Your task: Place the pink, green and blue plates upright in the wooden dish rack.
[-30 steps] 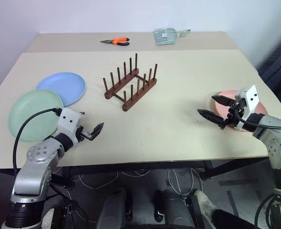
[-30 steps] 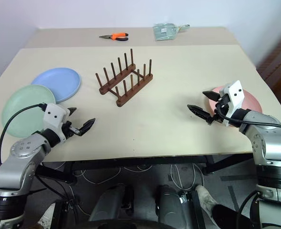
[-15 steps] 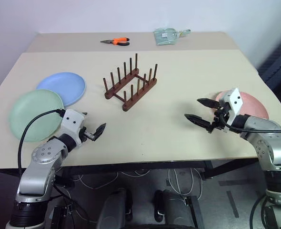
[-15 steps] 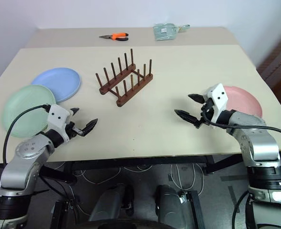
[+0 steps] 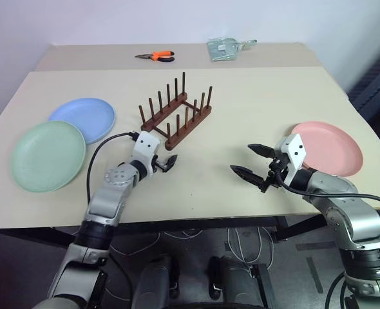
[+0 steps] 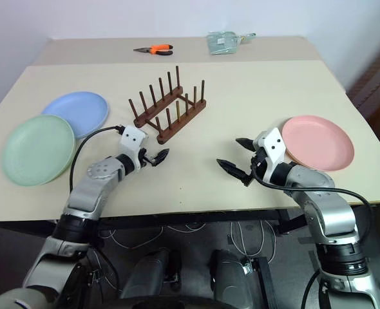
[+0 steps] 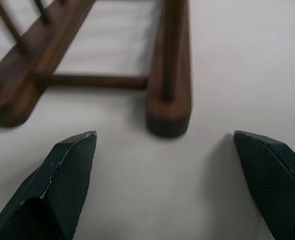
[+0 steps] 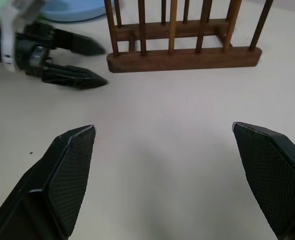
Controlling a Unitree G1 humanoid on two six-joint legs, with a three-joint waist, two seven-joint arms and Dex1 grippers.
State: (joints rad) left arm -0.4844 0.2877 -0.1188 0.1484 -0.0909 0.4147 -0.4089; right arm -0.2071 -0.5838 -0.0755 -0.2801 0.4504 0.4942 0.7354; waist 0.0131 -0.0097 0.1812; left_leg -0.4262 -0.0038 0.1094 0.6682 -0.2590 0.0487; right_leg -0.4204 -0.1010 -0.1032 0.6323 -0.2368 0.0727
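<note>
The rack [image 5: 176, 119] stands empty near the middle of the table [image 5: 254, 96], its pegs upright. The blue plate [image 5: 83, 118] and green plate [image 5: 47, 155] lie flat at the table's left side, the blue one's near rim overlapped by the green. The pink plate [image 5: 326, 147] lies flat on the right. The left gripper [image 5: 164, 165] hovers just before the rack's near end, jaws spread and holding nothing. The right gripper [image 5: 251, 169] hangs beside the pink plate, jaws wide apart, also bare. Orange pliers [image 5: 156, 56] and a clear bag [image 5: 226, 47] lie at the far edge.
</note>
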